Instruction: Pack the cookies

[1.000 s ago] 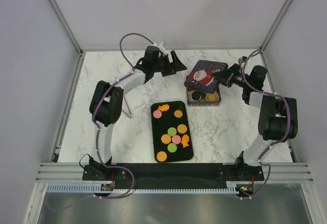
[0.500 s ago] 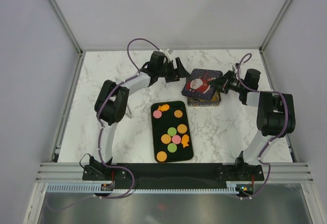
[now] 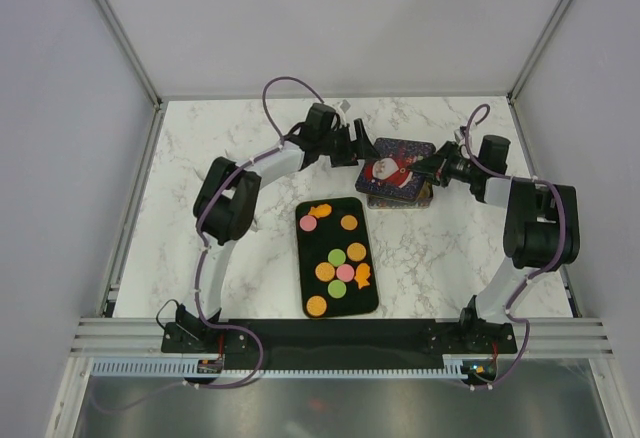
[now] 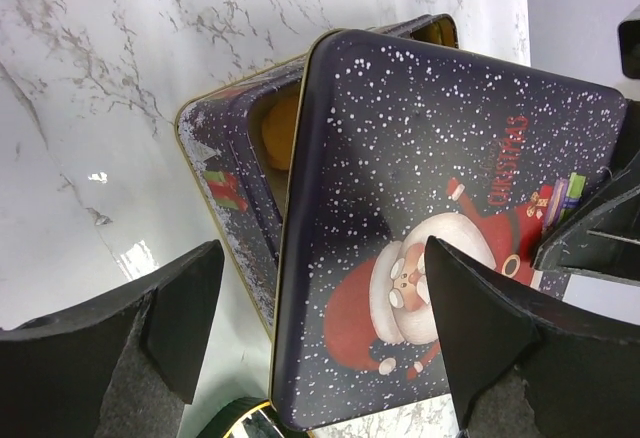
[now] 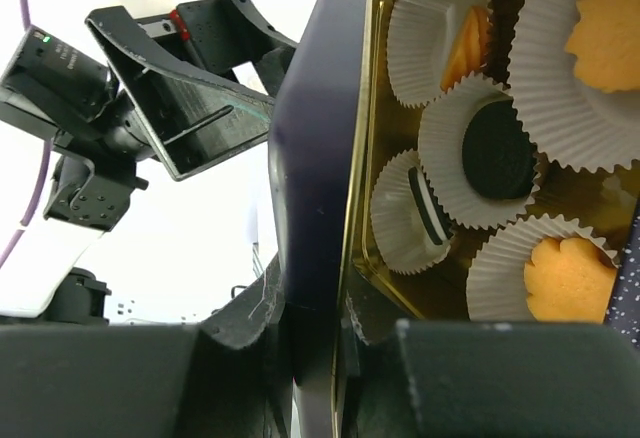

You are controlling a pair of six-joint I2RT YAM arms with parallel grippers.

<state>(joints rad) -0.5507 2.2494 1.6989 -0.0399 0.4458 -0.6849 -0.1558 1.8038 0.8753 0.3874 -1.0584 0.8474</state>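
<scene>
cookies (image 3: 337,257) are in neither pincer. the right gripper (image 3: 437,165) is nipped narrow on the right rim of the santa lid (image 3: 395,170), its pads (image 5: 470,368) clamped over the lid's edge in the wrist view. the left gripper (image 3: 356,146) stands wide and holds nothing, with one finger off the tin's left wall and the other over the lid's face. whether it touches the lid i cannot quite tell. under the lid sits the square tin (image 4: 225,173), holding sandwich cookies (image 5: 490,153) and orange ones in paper cups (image 5: 470,18). in front of the tin lies the black tray (image 3: 318,243) with the loose cookies, its corner almost touching the tin.

a second ago the lid was tipped up over the tin's far side and the inside showed from above. now it has come down nearly flat, a little askew, with a gap at the tin's left corner. the left gripper has swung in from the tin's left to meet it. so the tin is being closed, likely with the left pincer to square the lid, while the tray's cookies lie as before, unpacked.
</scene>
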